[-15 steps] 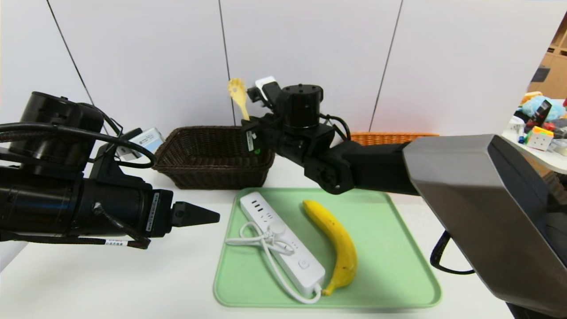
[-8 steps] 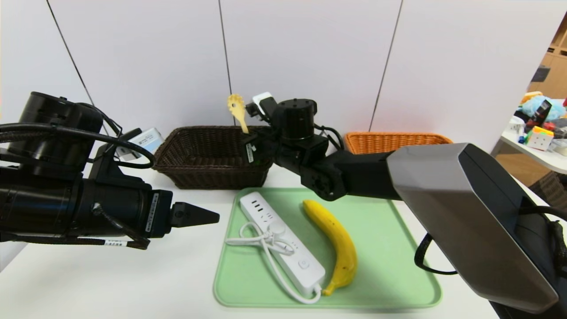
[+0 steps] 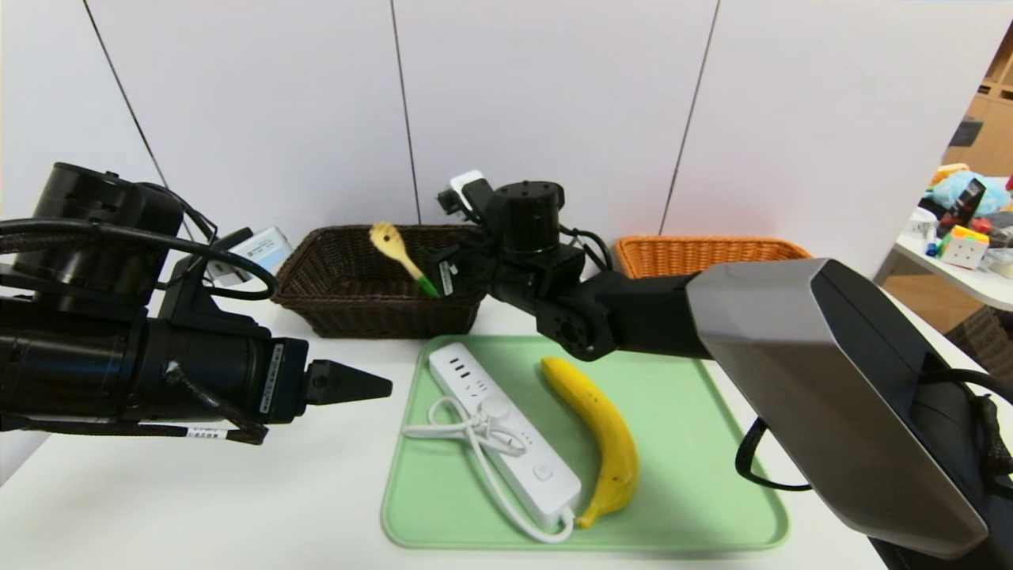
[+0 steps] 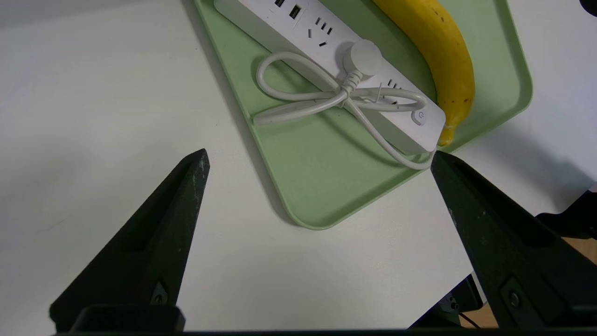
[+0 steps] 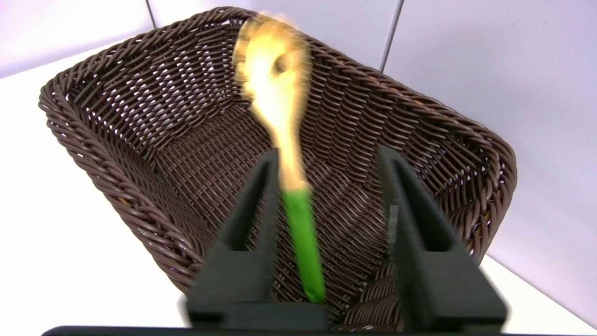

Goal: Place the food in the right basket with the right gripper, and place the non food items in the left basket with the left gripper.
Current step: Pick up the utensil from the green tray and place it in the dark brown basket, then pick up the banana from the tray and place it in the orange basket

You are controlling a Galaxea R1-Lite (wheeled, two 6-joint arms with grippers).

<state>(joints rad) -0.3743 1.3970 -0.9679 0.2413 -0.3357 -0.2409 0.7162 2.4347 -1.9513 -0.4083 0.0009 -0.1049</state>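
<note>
Nearest me, the left gripper (image 4: 317,158) hangs over the bare table (image 3: 198,499) just left of the tray (image 3: 696,443), its fingers (image 4: 154,242) spread wide with nothing between them. On the tray I see the power strip (image 3: 506,427) with its coiled cord, and the banana (image 3: 601,427) lying just beside it, to its right. Farther back, the right gripper (image 5: 326,186) sits at the near right rim of the left basket (image 3: 348,277). Its jaws stand apart. The spoon (image 5: 284,154) is between them, tilted head-first over the basket; I cannot tell whether either finger touches it. The right basket (image 3: 704,253) stands at the back right.
</note>
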